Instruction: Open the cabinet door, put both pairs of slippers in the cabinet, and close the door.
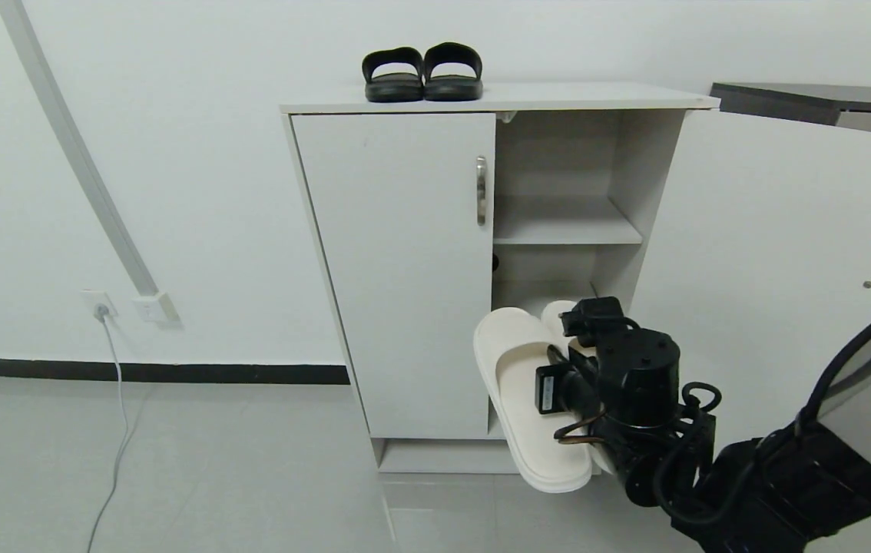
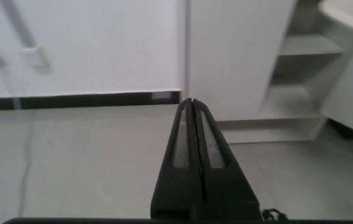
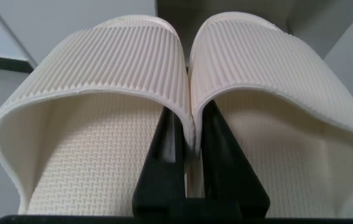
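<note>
A white cabinet [image 1: 405,269] stands against the wall with its right door [image 1: 773,253] swung open, showing bare shelves [image 1: 562,223]. My right gripper [image 3: 192,134] is shut on the inner edges of a pair of white slippers [image 1: 520,384] [image 3: 101,93], held in front of the lower opening. A pair of black slippers [image 1: 422,73] sits on the cabinet top. My left gripper [image 2: 192,109] is shut with nothing in it, low over the floor, pointed toward the cabinet's left side.
The left cabinet door [image 1: 397,276] is closed, with a metal handle [image 1: 481,190]. A cable [image 1: 117,415] runs from a wall socket [image 1: 100,306] down across the grey floor at the left. A grey slanted conduit [image 1: 74,146] crosses the wall.
</note>
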You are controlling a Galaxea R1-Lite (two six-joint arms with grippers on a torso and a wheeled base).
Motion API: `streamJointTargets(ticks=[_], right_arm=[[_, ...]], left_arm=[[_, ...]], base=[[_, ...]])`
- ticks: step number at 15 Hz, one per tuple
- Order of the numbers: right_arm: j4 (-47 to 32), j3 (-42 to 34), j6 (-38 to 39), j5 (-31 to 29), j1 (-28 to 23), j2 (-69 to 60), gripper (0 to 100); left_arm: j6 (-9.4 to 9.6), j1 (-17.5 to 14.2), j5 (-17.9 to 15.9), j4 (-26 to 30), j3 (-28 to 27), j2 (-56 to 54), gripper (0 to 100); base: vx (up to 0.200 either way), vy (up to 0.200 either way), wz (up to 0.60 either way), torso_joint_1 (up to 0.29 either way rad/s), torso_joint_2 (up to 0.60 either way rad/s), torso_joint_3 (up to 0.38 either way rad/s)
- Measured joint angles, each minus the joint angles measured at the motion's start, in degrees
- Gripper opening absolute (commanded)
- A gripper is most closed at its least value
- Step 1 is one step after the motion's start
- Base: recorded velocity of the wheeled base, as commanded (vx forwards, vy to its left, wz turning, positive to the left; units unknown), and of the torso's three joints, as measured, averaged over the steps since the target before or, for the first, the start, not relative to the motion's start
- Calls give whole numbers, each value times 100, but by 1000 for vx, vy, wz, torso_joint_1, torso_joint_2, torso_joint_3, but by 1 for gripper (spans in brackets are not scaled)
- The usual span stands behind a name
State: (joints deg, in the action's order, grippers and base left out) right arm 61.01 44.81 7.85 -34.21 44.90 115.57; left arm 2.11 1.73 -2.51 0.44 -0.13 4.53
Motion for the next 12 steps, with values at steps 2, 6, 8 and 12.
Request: streamJointTargets(ticks=[2,6,8,12], right_arm=[[18,77,-11,-37,9,180,0],[35,321,-6,-536,-4,444,0],[34,444,0,-638,-17,541,0],[43,599,-2,-747,-26,656,0]], left_arm=[[71,46,88,-1,0,-82,0],[185,-163,508,5,-5,-379,0],[-6,-173,630,2,-5,-423,0],[-149,-183,650,-1,4,-451,0]], base=[[0,0,0,0,0,0],[0,0,0,0,0,0],[0,0,0,0,0,0],[0,0,0,0,0,0]])
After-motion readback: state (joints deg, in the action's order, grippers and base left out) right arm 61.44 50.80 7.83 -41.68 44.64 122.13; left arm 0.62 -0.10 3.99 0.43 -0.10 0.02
